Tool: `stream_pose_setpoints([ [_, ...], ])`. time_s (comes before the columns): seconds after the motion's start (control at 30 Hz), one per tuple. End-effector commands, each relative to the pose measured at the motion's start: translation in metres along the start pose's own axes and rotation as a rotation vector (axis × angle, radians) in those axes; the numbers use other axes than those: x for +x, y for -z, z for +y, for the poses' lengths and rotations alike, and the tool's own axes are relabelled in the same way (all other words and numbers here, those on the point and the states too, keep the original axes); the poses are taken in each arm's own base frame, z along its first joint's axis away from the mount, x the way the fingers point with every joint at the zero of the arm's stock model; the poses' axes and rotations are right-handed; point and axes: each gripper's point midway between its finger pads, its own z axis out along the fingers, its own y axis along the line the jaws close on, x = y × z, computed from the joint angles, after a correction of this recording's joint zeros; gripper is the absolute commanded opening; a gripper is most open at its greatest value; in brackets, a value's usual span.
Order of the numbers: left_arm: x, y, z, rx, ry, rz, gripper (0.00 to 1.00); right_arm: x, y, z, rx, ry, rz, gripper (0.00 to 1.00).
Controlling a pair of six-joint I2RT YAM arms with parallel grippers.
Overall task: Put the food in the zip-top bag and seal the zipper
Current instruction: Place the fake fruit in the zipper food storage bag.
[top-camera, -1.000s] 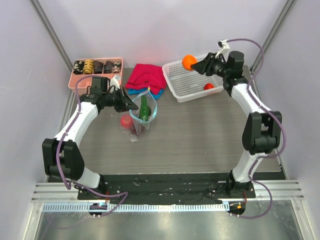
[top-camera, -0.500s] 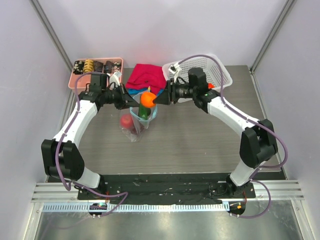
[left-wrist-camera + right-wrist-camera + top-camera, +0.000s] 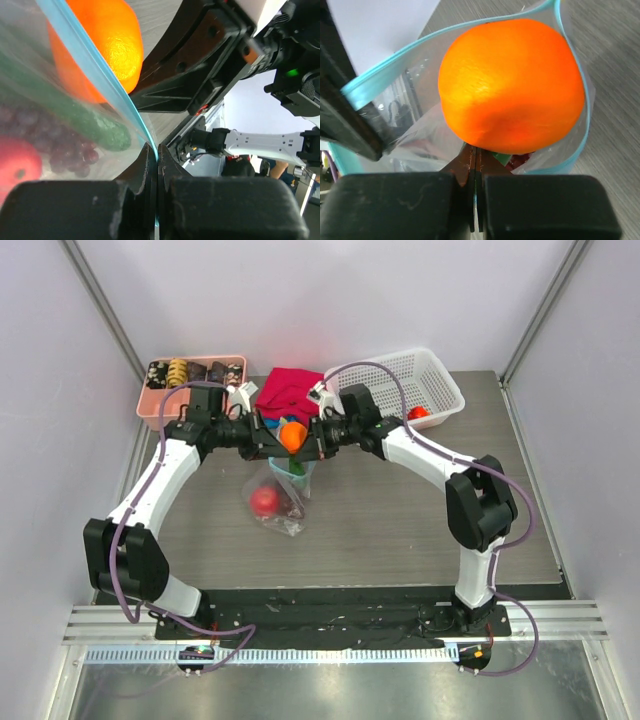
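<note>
**Now: orange (image 3: 292,436) reaches the zip-top bag (image 3: 290,516)**

You've carried the orange from the upper-right basket (image 3: 432,375) to upper centre, into the bag's mouth. Your left gripper (image 3: 156,160) pinches the zipper (image 3: 95,75). Your right gripper (image 3: 475,167) has closed fully, off the orange. A red piece (image 3: 419,413) remains in the basket.

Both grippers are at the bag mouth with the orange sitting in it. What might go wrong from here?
The orange fills the mouth of the zip-top bag and sits at its zipper; it may roll out or block sealing. Only the left gripper pinches the rim; pulling on it could tip the bag.
</note>
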Motion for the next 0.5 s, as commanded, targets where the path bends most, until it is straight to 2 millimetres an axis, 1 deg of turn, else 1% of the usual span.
stream_pose_setpoints([
  [0.0, -0.005, 0.009, -0.031, 0.109, -0.065, 0.005, 0.00, -0.017, 0.008, 0.025, -0.008, 0.117, -0.022, 0.01],
  [0.03, -0.003, 0.010, -0.035, 0.132, -0.072, 0.015, 0.00, -0.012, 0.009, 0.024, -0.007, 0.157, -0.009, 0.01],
  [0.07, -0.004, 0.010, -0.036, 0.148, -0.082, 0.011, 0.00, -0.009, 0.013, 0.028, -0.010, 0.174, 0.001, 0.02],
  [0.13, -0.004, 0.012, -0.038, 0.168, -0.085, 0.008, 0.00, -0.003, 0.018, 0.029, -0.017, 0.256, 0.024, 0.07],
  [0.17, -0.008, 0.013, -0.039, 0.184, -0.100, -0.008, 0.00, 0.000, 0.026, 0.034, -0.015, 0.280, 0.036, 0.11],
  [0.23, -0.008, 0.013, -0.036, 0.186, -0.092, -0.012, 0.00, 0.003, 0.035, 0.039, -0.024, 0.336, 0.044, 0.18],
  [0.27, -0.009, 0.014, -0.037, 0.189, -0.098, -0.018, 0.00, 0.004, 0.041, 0.043, -0.041, 0.343, 0.046, 0.25],
  [0.3, -0.009, 0.013, -0.036, 0.188, -0.096, -0.017, 0.00, 0.001, 0.048, 0.052, -0.053, 0.365, 0.032, 0.29],
  [0.33, -0.009, 0.013, -0.036, 0.189, -0.095, -0.015, 0.00, 0.001, 0.053, 0.054, -0.056, 0.367, 0.029, 0.34],
  [0.37, -0.008, 0.013, -0.036, 0.195, -0.097, -0.011, 0.00, 0.000, 0.059, 0.055, -0.054, 0.365, 0.024, 0.40],
  [0.4, -0.008, 0.013, -0.037, 0.200, -0.099, -0.007, 0.00, -0.003, 0.066, 0.060, -0.067, 0.371, 0.013, 0.41],
  [0.43, -0.007, 0.013, -0.037, 0.200, -0.101, -0.005, 0.00, -0.002, 0.069, 0.060, -0.070, 0.361, 0.012, 0.42],
  [0.47, -0.007, 0.013, -0.036, 0.204, -0.108, -0.006, 0.00, -0.006, 0.078, 0.053, -0.063, 0.326, 0.002, 0.44],
])
